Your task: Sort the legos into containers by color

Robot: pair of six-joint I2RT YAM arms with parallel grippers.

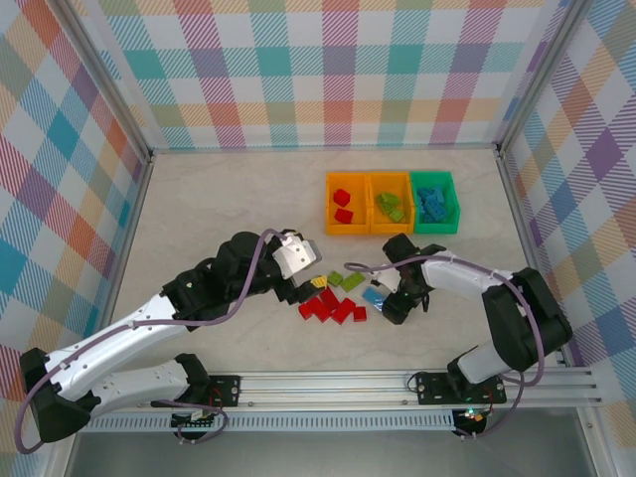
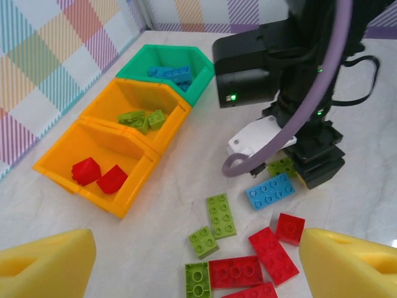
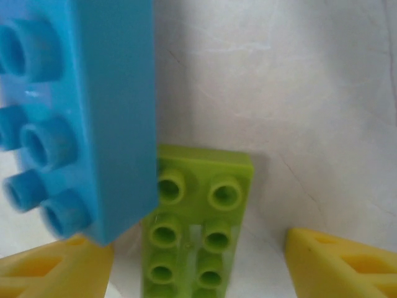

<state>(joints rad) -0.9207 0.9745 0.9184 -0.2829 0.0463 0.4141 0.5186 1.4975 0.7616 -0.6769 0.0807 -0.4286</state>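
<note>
Loose legos lie on the table: a red cluster (image 1: 330,307), lime green bricks (image 1: 344,280) and a light blue brick (image 1: 374,295). My left gripper (image 1: 308,281) hovers open over them, its yellow fingertips (image 2: 46,264) wide apart above red bricks (image 2: 273,254) and green bricks (image 2: 220,215). My right gripper (image 1: 394,302) is down at the table, open, its fingers (image 3: 341,264) either side of a lime green brick (image 3: 198,230). The blue brick (image 3: 80,112) sits close against its left side. Of the containers, one orange bin (image 1: 347,227) holds red bricks, one orange bin (image 1: 391,227) green, and the green bin (image 1: 434,226) blue.
The bins stand in a row at the back right of the table. Plaid walls close in the table on three sides. The two grippers work close together over the same pile, with the right arm (image 2: 298,68) just beyond the left fingers.
</note>
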